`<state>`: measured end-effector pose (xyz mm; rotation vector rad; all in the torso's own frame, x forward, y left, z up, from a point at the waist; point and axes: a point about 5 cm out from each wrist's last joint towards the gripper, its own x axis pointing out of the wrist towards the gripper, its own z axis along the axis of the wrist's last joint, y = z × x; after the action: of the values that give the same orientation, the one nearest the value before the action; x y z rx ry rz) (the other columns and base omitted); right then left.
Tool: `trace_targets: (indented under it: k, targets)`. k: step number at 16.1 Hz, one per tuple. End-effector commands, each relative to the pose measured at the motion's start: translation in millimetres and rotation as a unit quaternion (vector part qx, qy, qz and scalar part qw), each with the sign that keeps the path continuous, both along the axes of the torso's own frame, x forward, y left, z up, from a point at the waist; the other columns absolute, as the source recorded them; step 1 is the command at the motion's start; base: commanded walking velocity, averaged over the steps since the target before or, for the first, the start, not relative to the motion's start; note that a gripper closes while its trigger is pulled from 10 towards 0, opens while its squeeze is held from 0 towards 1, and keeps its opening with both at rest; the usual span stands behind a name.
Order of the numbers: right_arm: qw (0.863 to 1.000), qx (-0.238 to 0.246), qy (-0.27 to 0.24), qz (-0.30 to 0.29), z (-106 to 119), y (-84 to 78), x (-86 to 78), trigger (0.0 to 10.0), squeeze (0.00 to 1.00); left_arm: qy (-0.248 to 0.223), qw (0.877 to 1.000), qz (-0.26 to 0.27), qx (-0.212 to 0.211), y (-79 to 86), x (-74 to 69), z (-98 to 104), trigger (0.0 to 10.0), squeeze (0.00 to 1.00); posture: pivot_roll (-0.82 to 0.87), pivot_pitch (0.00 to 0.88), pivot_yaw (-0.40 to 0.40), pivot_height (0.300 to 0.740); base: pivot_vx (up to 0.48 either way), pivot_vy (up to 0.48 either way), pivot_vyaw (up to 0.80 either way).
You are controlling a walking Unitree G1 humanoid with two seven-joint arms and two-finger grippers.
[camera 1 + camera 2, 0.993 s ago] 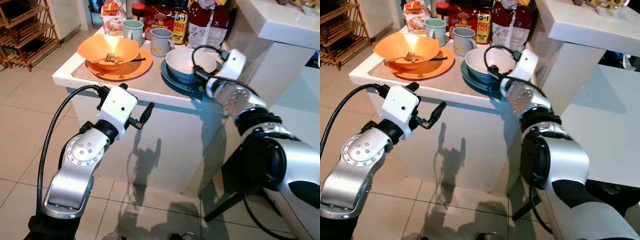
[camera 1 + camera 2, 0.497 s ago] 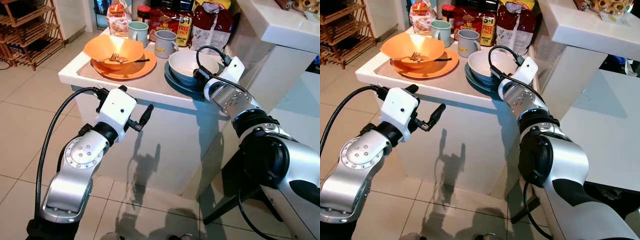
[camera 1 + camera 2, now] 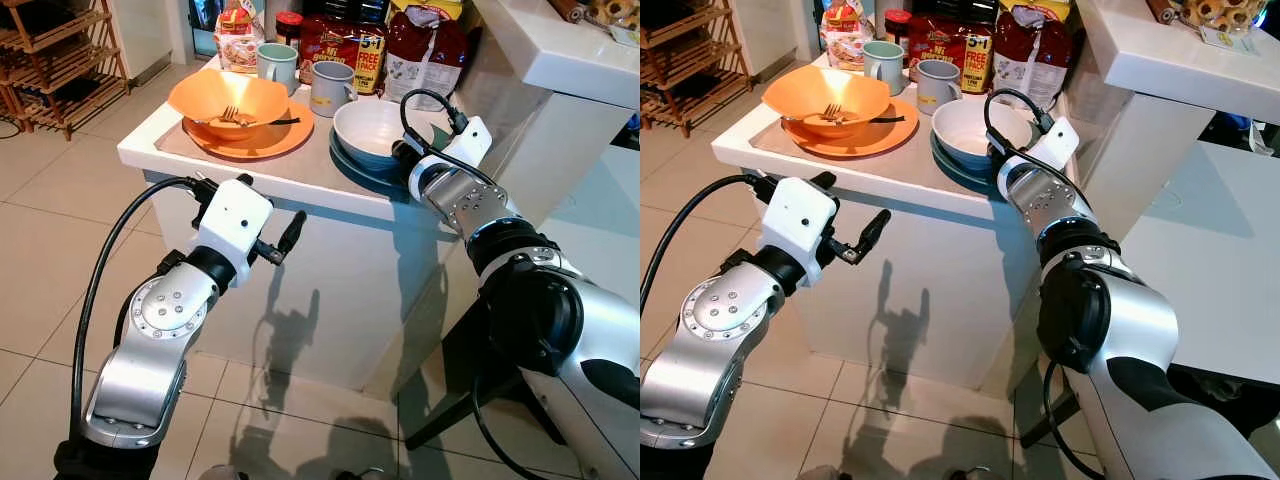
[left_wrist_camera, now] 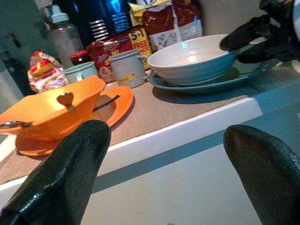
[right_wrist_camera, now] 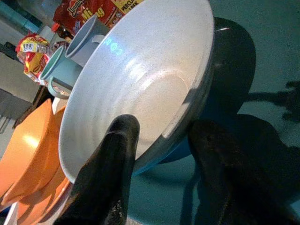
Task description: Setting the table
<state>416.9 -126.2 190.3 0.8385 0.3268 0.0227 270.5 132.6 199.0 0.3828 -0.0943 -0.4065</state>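
the right gripper [image 5: 159, 154] straddles the white bowl's [image 3: 380, 125] near rim, fingers not yet closed, ready to pinch and lift it off the blue plate [image 3: 360, 165], while the left gripper [image 3: 285, 235] waits open in front of the counter [image 3: 310, 190].

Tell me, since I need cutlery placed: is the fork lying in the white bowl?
No, the fork rests in the orange bowl.

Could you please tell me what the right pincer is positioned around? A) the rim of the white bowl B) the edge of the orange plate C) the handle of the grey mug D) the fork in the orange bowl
A: in the right wrist view the right pincer has one finger inside and one outside the rim of the white bowl, which sits on the blue plate.
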Motion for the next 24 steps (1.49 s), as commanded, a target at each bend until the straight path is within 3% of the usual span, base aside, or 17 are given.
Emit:
trace_targets:
  k: [1, 11, 13, 16, 19, 22, 24]
  targets:
    - [1.000, 0.007, 0.007, -0.001, 0.5, 0.9, 0.1, 0.0, 0.00, -0.010, 1.000, 0.003, -0.001, -0.8, 1.4, 4.2, 10.0, 0.00, 0.09, 0.000, -0.147, 0.740, 0.000, 0.000, 0.00]
    - [1.000, 0.024, -0.012, -0.008, 3.9, -4.7, 1.2, 0.0, 0.00, -0.033, 0.999, 0.035, -0.006, 4.9, 7.0, 9.8, 10.0, 0.00, 0.09, 0.000, -0.145, 0.740, 0.000, 0.000, 0.00]
    - [0.999, -0.029, -0.042, -0.002, 9.6, -9.2, 2.8, 0.0, 0.00, -0.044, 0.997, 0.055, -0.011, 8.9, 9.4, 12.8, 10.0, 0.00, 0.08, 0.000, -0.142, 0.740, 0.000, 0.000, 0.00]
    - [0.993, -0.045, -0.108, 0.026, 28.2, -15.1, 5.5, 0.0, 0.00, -0.055, 0.996, 0.074, -0.017, 13.7, 14.1, 15.3, 10.0, 0.00, 0.07, 0.000, -0.124, 0.740, 0.000, 0.000, 0.00]
    - [0.991, -0.060, -0.118, 0.027, 26.4, -26.4, 3.9, 0.0, 0.00, -0.059, 0.994, 0.085, -0.025, 14.4, 20.1, 15.8, 10.0, 0.00, 0.04, 0.000, -0.101, 0.740, 0.000, 0.000, 0.00]
    - [0.994, -0.040, -0.106, 0.009, 17.7, -35.9, 1.8, 0.0, 0.00, -0.063, 0.994, 0.079, -0.029, 9.7, 23.2, 17.3, 10.0, 0.00, 0.04, 0.000, -0.100, 0.740, 0.000, 0.000, 0.00]
    - [0.991, -0.019, -0.125, 0.039, 21.2, -34.5, 0.6, 0.0, 0.00, -0.068, 0.994, 0.086, -0.030, 12.7, 21.5, 18.5, 10.0, 0.00, 0.06, 0.000, -0.109, 0.740, 0.000, 0.000, 0.00]
